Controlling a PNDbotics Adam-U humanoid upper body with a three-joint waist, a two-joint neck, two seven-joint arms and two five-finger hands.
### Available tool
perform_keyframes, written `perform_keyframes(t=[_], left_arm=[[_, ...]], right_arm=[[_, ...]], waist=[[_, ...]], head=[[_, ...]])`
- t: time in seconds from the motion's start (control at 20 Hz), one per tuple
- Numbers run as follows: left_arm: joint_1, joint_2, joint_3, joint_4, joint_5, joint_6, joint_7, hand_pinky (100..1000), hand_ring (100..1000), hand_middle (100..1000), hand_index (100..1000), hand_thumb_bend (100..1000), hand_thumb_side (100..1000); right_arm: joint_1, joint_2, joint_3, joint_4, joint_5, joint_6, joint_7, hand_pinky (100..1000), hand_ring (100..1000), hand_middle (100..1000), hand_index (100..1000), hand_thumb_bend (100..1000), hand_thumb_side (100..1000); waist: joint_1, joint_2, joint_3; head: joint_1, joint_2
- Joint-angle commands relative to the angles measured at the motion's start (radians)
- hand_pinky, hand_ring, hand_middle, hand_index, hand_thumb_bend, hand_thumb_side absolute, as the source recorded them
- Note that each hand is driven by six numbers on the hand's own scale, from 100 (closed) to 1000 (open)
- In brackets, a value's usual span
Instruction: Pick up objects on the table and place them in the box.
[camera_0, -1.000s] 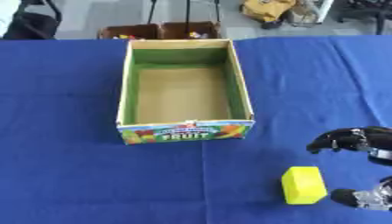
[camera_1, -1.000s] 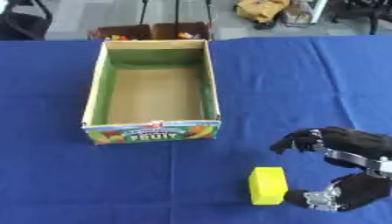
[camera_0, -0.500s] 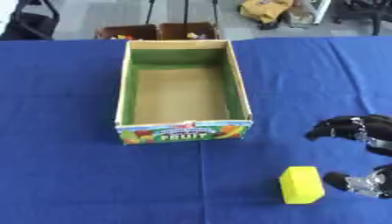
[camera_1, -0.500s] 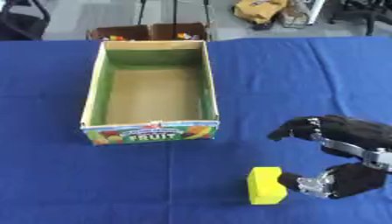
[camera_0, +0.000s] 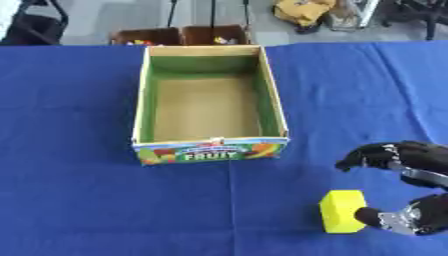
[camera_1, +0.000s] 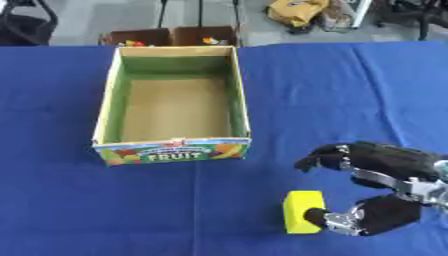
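Right eye view: a desk covered in blue cloth is seen from above. An open cardboard box is set near the middle, its inner walls green and its floor brown. Nothing is seen inside it. The word FRUIT and pictures of fruit are printed on its near wall.

A yellow block is placed on the cloth, nearer the viewer than the box and to its right, well apart from it. The block is stood upright on the desk.

The right hand, black with silver parts, is seen coming in from the lower right. Its fingers are curled above and beyond the block, with a gap left between them and it. The thumb is brought in front of the near face of the block, and appears to be touching it. The block is not enclosed, so the hand is held part open around it.

The left hand is not shown in either view.

Beyond the far edge of the desk, two brown crates with small coloured items are seen on the floor.
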Motion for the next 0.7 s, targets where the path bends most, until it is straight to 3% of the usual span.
perform_keyframes(t=[0.05, 0.25, 0.7], left_arm=[[-0.009, 0.017, 0.000, -0.019, 0.004, 0.001, -0.002, 662, 894, 887, 943, 100, 1000], [-0.008, 0.015, 0.001, -0.019, 0.004, 0.001, -0.002, 661, 894, 887, 943, 100, 1000], [-0.007, 0.013, 0.000, -0.019, 0.003, 0.002, -0.001, 654, 893, 886, 943, 100, 1000]], right_arm=[[-0.007, -0.013, 0.001, -0.015, 0.021, 0.007, 0.005, 753, 916, 780, 975, 384, 915], [0.007, -0.007, 0.002, -0.015, 0.073, 0.030, 0.004, 765, 917, 794, 984, 368, 885], [0.026, 0.008, 0.015, -0.015, 0.202, 0.076, 0.046, 794, 922, 829, 998, 491, 886]], waist=[[-0.010, -0.039, -0.003], [-0.008, -0.036, -0.004], [-0.006, -0.030, -0.009]], head=[[-0.002, 0.005], [-0.002, 0.004], [-0.005, 0.004]])
